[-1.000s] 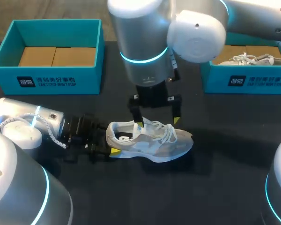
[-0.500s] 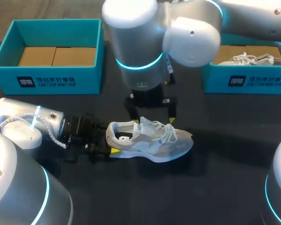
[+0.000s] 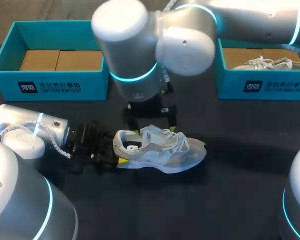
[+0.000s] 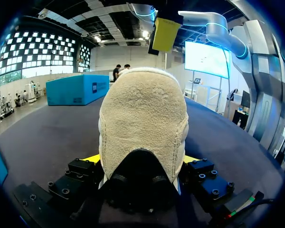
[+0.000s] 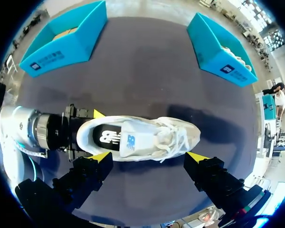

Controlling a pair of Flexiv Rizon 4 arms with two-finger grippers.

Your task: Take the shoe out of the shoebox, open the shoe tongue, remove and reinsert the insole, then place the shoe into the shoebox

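A light grey sneaker (image 3: 162, 150) lies on its sole in the middle of the black table, toe to the right. My left gripper (image 3: 119, 151) is at its heel, one yellow-tipped finger on either side, shut on the heel. In the left wrist view the suede heel (image 4: 142, 118) fills the space between the fingers. My right gripper (image 3: 154, 129) hangs open just above and behind the shoe's collar and tongue, touching nothing. The right wrist view looks down past the right gripper (image 5: 149, 156) at the sneaker (image 5: 142, 137), with its dark insole (image 5: 107, 138) showing.
A teal shoebox (image 3: 55, 82) with brown cardboard inside stands at the back left. A second teal shoebox (image 3: 262, 86) at the back right holds another pale shoe (image 3: 270, 63). My right arm's bulky wrist (image 3: 140, 45) hangs over the table's middle back.
My right arm has swung left, carrying its open gripper a little leftward toward the heel end of the shoe. The shoe and my left gripper have stayed put.
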